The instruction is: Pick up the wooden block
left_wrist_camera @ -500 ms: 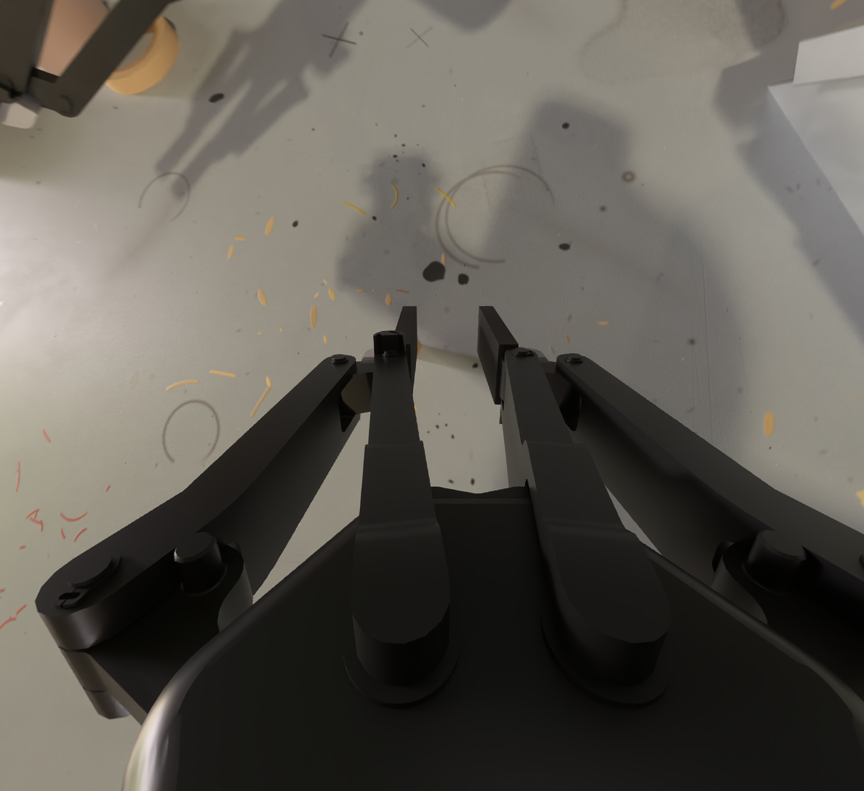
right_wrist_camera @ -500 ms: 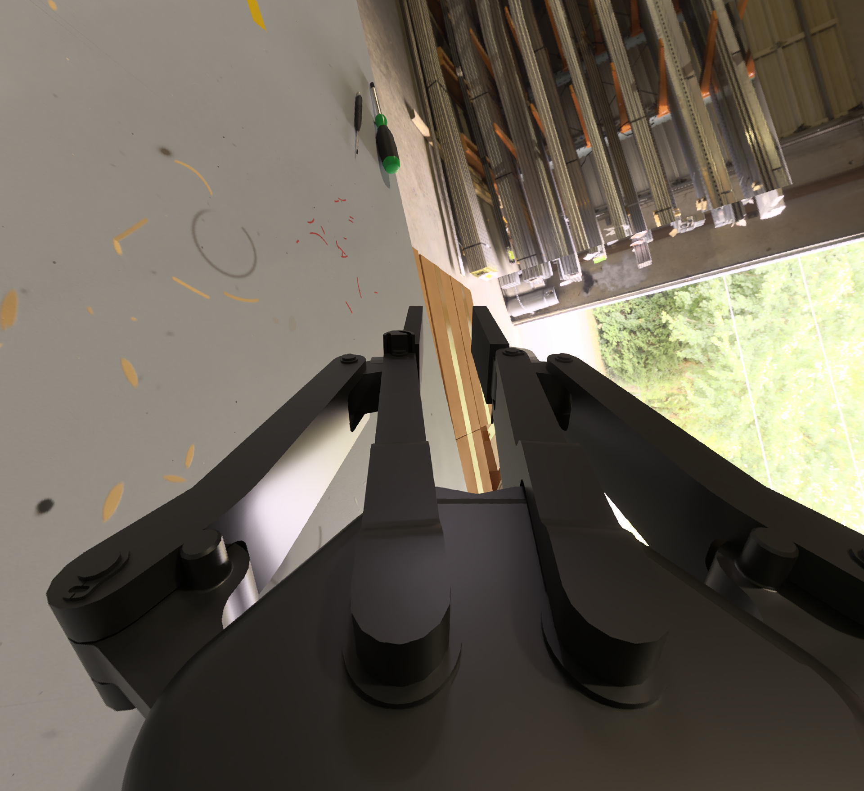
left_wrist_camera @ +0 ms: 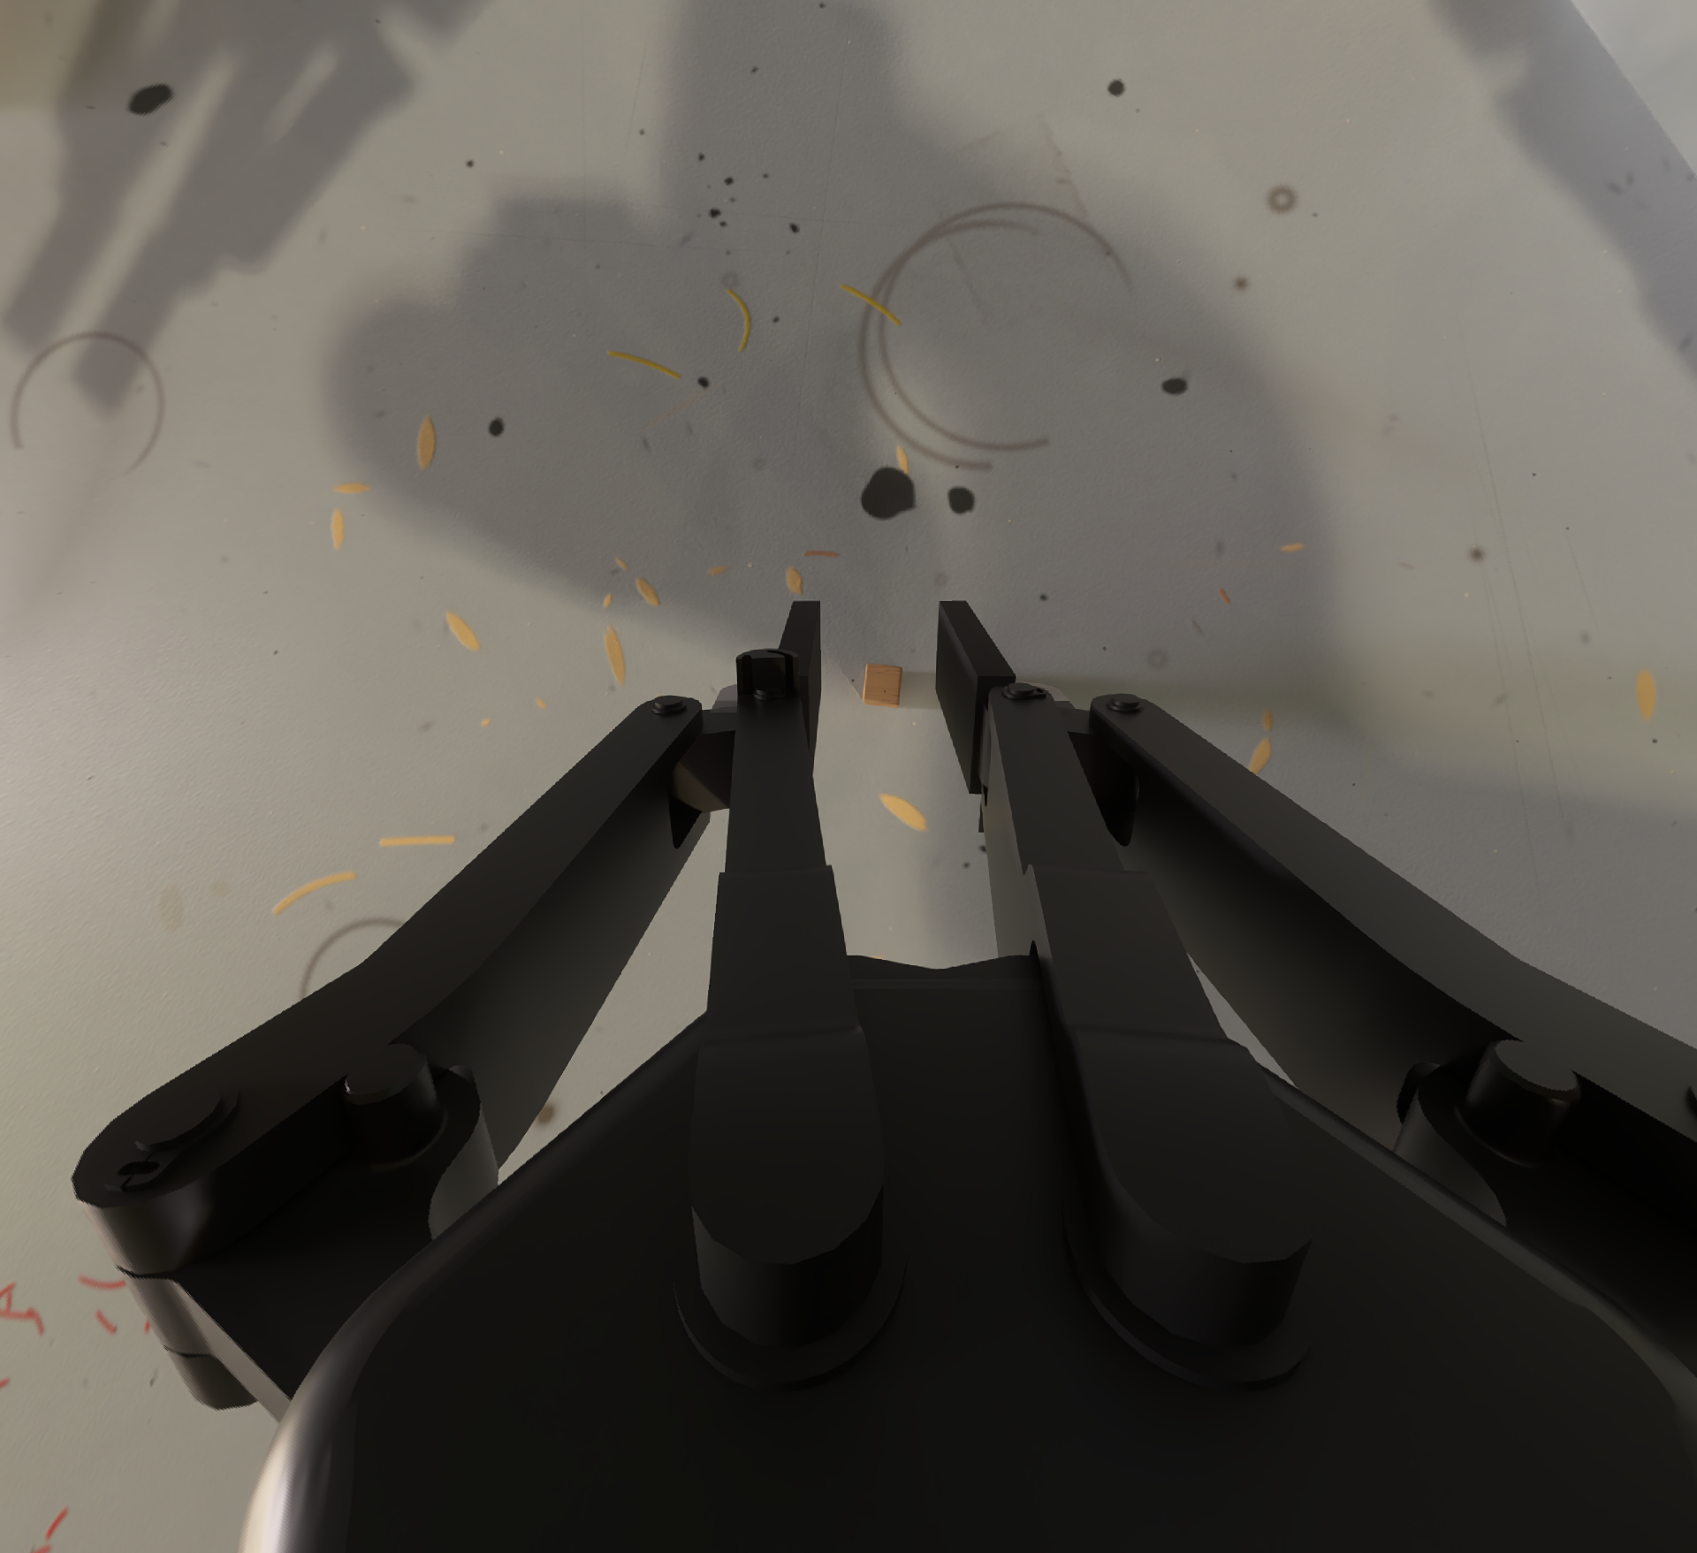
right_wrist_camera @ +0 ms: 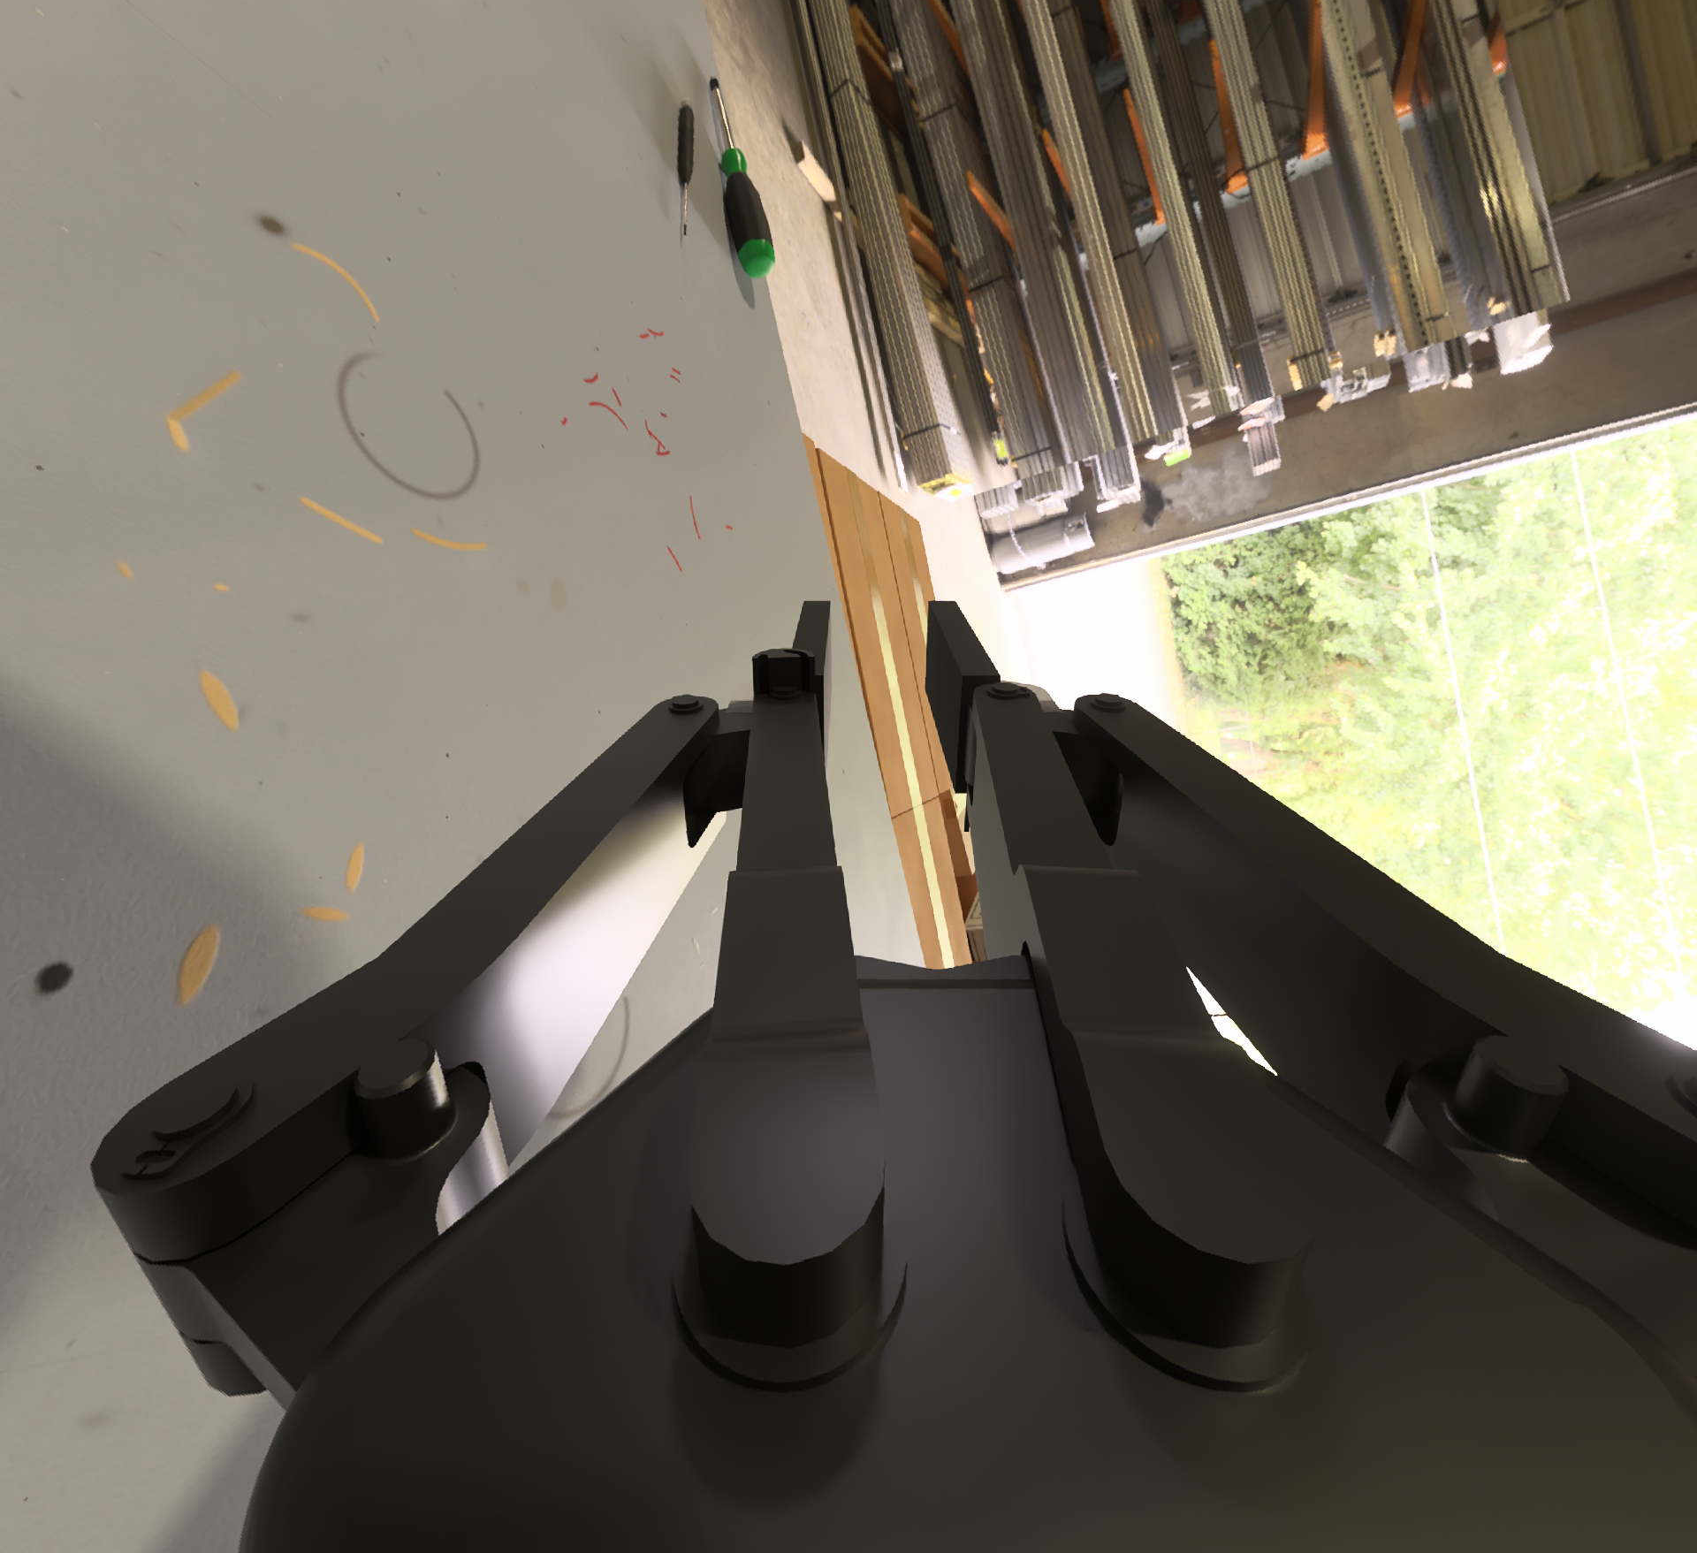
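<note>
A small tan wooden block (left_wrist_camera: 882, 685) lies on the grey table (left_wrist_camera: 230, 728), at the edge of a large shadow. In the left wrist view it shows in the gap between my fingertips, farther off than them. My left gripper (left_wrist_camera: 877, 636) points down at the table above it, with its jaws a narrow gap apart and nothing between them. My right gripper (right_wrist_camera: 877, 636) has the same narrow gap and is empty. It points along the table (right_wrist_camera: 275, 85) toward its edge. The block does not show in the right wrist view.
A white box (left_wrist_camera: 1644, 12) stands at the far right of the left view. Near the table edge lie a green-handled screwdriver (right_wrist_camera: 746, 209), a thin black tool (right_wrist_camera: 684, 150) and a small pale wooden piece (right_wrist_camera: 815, 170). Wooden boards (right_wrist_camera: 882, 636) and metal racks (right_wrist_camera: 1194, 177) lie beyond.
My left gripper has moved closer to the table. The block has come into view between its fingertips, and the other gripper and a tan roll have left the top left. The right view has shifted a little.
</note>
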Tool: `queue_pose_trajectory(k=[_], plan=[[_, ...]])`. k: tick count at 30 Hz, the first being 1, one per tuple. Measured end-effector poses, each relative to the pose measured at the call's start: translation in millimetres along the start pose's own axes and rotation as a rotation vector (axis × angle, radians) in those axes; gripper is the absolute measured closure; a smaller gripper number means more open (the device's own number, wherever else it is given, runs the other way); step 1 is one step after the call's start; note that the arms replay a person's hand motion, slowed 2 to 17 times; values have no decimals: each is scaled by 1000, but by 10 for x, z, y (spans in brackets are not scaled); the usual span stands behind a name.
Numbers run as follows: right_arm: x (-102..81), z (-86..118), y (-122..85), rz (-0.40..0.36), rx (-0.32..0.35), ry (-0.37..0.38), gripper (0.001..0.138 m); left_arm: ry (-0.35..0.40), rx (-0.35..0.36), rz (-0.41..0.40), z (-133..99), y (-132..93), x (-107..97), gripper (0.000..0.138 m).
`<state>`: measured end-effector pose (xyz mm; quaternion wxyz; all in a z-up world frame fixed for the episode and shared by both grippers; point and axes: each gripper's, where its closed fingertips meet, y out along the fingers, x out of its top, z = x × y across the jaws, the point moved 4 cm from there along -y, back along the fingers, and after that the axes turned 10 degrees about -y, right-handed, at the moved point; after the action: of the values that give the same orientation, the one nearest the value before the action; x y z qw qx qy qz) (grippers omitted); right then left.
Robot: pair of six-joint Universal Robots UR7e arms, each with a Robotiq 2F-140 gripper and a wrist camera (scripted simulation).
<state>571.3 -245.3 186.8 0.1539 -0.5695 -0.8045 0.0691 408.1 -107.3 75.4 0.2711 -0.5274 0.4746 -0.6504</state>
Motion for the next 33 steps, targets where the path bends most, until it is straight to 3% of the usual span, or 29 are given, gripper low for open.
queue_pose_trajectory(k=[9,14,18,26,33], plan=[[-50,25,35,33,4,-17,111,33,-112,65,50,173,-88,111],[-58,28,43,38,7,-18,111,43,-156,36,31,194,-126,124],[-61,30,47,35,10,-14,111,76,-129,4,31,211,-135,125],[-100,55,75,49,18,-16,111,97,-53,17,22,180,-130,127],[-107,83,97,61,20,-28,111,39,-17,-38,-73,24,-88,127]])
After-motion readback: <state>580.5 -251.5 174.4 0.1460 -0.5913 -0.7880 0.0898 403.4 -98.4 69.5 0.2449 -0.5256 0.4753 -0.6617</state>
